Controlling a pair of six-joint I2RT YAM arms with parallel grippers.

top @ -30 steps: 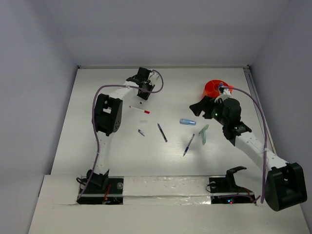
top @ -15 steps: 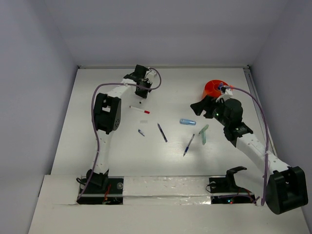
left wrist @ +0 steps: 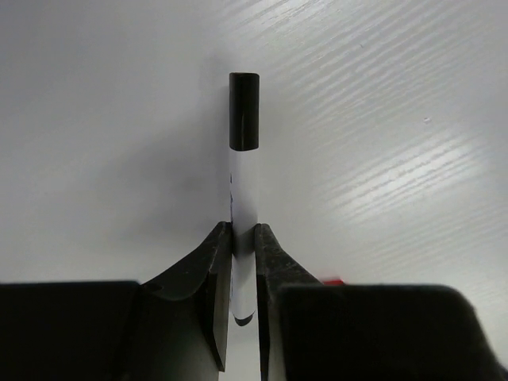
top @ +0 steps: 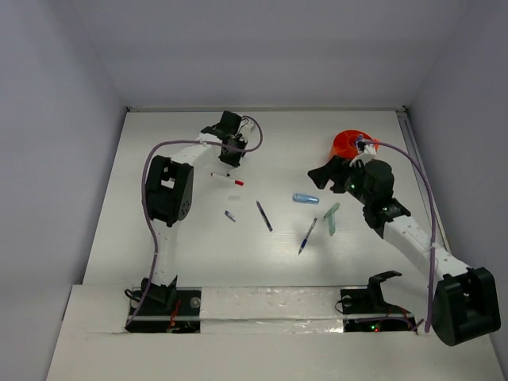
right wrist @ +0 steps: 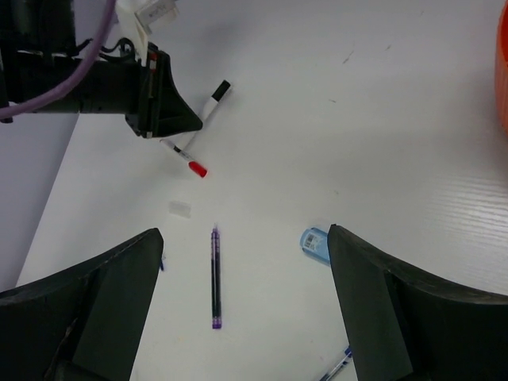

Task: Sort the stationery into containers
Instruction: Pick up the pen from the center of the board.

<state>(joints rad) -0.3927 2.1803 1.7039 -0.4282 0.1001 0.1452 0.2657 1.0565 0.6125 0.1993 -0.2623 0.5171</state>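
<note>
A white worktop (top: 190, 254) carries everything. The left arm (top: 168, 190) reaches toward the far left part of it, and the right arm (top: 397, 226) bends in from the right. The orange cup (top: 347, 144) stands at the far right, just behind the right arm's wrist.

The right hand (right wrist: 246, 294) is spread wide with nothing between its fingers, and it hangs above the worktop near the cup. The left hand (left wrist: 243, 238) is pressed together on the white barrel of a black-capped marker (left wrist: 244, 175), whose cap points away from the fingers.

Just beside that hand lies the white marker with red tip (top: 227, 178). In the middle of the worktop a dark purple pen (top: 264, 216) and a blue pen (top: 307, 236) lie apart from each other. The pale green piece (top: 331, 218) is just right of the blue pen, and the light-blue piece (top: 305, 198) lies beyond them, near the right hand. A short dark purple piece (top: 229, 215) sits left of the purple pen.
</note>
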